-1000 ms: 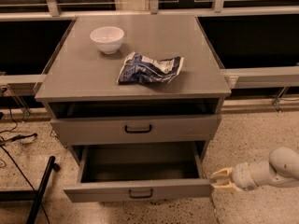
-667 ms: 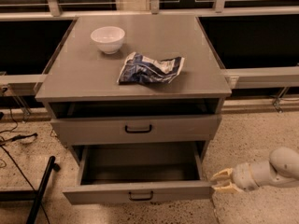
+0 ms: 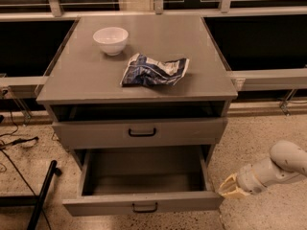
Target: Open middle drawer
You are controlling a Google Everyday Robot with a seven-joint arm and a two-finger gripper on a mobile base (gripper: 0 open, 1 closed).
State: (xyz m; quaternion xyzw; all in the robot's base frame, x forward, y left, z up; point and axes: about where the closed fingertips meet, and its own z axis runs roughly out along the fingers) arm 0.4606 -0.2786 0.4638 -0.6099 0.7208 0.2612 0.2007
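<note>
Gripper [image 3: 230, 188] low on the right, at the right front corner of the middle drawer [image 3: 100, 206], touching it or just beside; hard to say which. Wide or narrow: cannot tell. No hold on the handle [image 3: 145, 207], well apart to the left.

Middle drawer pulled well out of the cabinet [image 3: 72, 80], inside open to view. Above it, top drawer [image 3: 96, 133] out only a crack, with a dark gap under the cabinet top. Up there, bowl [image 3: 111, 40] at back left and crumpled bag [image 3: 154, 70] near the middle, both well apart from the gripper.

Against a second ago: next to nothing different. Drawer front perhaps a shade further out, gripper perhaps a shade lower beside the same corner. Bowl and bag unmoved.

As a judgement: pull done or all but done, task as good as complete. Nothing left but to draw clear to the right without nudging the front back in. Main risk: catching that corner on the way out and pushing the drawer partly shut.
</note>
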